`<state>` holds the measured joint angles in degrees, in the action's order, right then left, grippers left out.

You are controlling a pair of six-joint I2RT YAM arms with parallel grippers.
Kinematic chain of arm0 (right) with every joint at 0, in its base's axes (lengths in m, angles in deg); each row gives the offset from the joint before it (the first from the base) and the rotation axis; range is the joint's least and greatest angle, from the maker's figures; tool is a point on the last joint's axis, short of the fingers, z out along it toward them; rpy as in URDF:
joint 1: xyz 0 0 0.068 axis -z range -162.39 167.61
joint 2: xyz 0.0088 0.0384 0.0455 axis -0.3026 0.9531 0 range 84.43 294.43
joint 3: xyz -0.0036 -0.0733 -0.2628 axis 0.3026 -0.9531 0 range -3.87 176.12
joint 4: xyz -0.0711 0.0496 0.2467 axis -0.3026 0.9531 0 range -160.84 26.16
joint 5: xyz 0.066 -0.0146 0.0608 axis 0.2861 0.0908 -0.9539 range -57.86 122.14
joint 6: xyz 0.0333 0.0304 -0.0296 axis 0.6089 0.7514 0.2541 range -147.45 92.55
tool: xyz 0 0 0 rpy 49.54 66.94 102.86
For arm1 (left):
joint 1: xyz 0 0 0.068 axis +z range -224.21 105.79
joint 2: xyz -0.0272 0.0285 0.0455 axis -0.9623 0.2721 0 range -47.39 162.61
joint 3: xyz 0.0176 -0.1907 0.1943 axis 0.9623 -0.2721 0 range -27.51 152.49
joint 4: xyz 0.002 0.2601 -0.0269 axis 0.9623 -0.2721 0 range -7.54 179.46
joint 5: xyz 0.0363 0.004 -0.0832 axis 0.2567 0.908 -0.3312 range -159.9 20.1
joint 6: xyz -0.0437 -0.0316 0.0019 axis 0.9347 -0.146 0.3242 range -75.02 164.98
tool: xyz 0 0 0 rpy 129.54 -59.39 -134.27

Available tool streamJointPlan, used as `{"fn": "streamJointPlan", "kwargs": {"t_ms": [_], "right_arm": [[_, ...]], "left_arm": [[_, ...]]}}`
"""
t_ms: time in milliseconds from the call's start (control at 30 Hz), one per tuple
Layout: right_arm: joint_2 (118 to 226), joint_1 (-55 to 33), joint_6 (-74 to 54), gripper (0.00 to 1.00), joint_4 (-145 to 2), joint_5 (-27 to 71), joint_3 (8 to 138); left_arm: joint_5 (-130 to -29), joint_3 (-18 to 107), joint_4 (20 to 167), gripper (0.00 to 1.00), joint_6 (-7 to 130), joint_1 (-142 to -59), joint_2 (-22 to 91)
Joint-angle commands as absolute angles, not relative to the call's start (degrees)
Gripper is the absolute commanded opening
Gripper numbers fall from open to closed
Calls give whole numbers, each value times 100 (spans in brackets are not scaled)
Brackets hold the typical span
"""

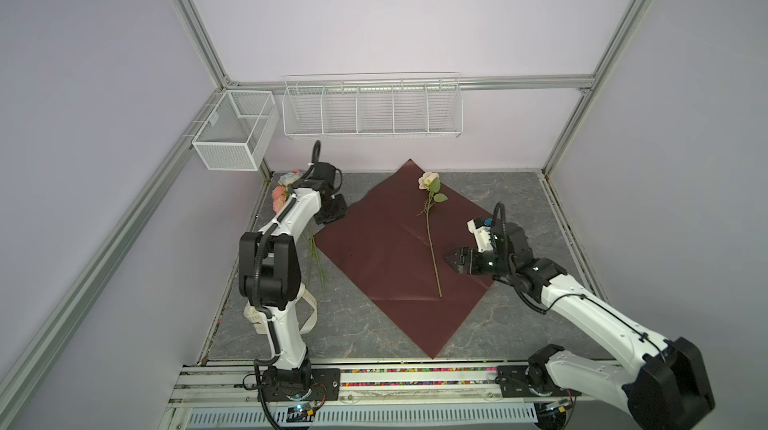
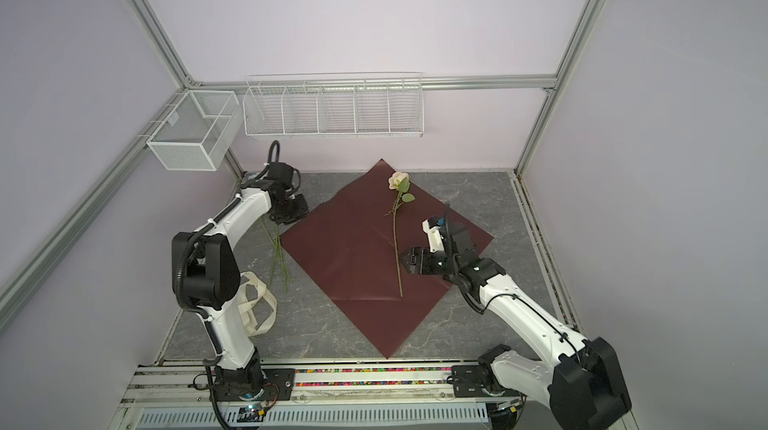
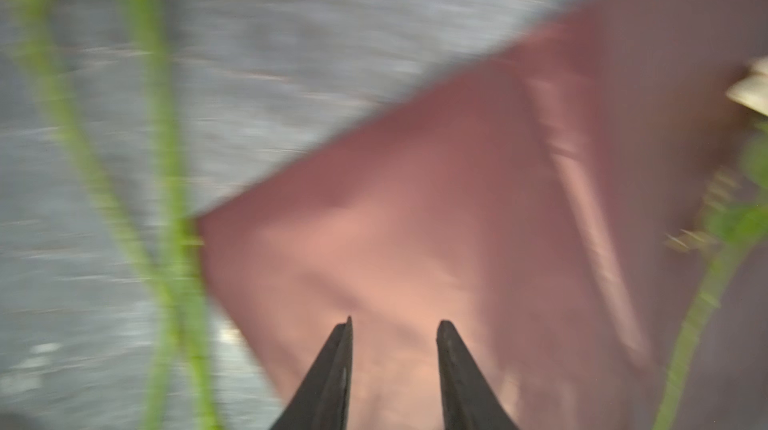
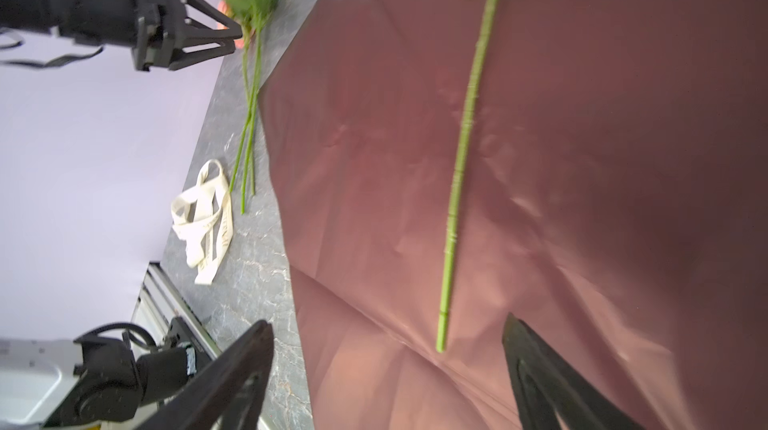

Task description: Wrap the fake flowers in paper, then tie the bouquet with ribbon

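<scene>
Nearest, by the left arm's base, a cream ribbon (image 2: 257,303) lies in loose loops on the grey table (image 1: 519,199). Just beyond it a dark-red paper (image 1: 382,249) is spread flat like a diamond across the middle of the table.

The right claw (image 1: 449,261) sits low over the paper's right part with its jaws spread wide and nothing between them. It points at the lower stem of a cream rose (image 1: 428,181) and is near it, not touching. The rose lies alone on the paper, bloom towards the back wall.

Farther left, the left claw (image 3: 395,322) is over the paper's left corner. Its wrist view is blurred, yet shows the jaws parted by a narrow gap and gripping nothing. Beside that corner, off the paper, the bunch (image 1: 313,257) lies on the table partly under the left arm, stems towards the front and pink blooms at the back.

On the back wall hangs a wire rack (image 1: 372,108), and on the left wall a mesh basket (image 1: 232,133).
</scene>
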<state>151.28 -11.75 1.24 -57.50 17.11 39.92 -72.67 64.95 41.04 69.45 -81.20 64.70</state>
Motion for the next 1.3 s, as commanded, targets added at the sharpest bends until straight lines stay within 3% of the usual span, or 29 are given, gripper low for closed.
{"fn": "streamJointPlan", "kwargs": {"t_ms": [0, 200, 333, 600, 767, 1267], "right_arm": [[15648, -1475, -33, 89, -5912, 2015, 4466], [16443, -1680, 8, 90, -5895, 2106, 4951], [16852, -1735, 81, 91, -5961, 2015, 5100], [17278, -1787, -24, 92, -5950, 1769, 5359], [17314, -1791, -38, 92, -5862, 1850, 5366], [16610, -1795, -109, 92, -5450, 2292, 5089]], "left_arm": [[-7363, 6765, 3670, 33, 6358, -7751, 6837], [-7292, 7699, 3101, 25, 5991, -7289, 7735], [-7033, 8298, 2747, 24, 5839, -7195, 8225], [-6988, 8596, 2555, 20, 5659, -7053, 8652], [-7236, 8553, 2610, 19, 5492, -7045, 8723], [-7567, 8225, 2547, 4, 5096, -7035, 8209]]}}
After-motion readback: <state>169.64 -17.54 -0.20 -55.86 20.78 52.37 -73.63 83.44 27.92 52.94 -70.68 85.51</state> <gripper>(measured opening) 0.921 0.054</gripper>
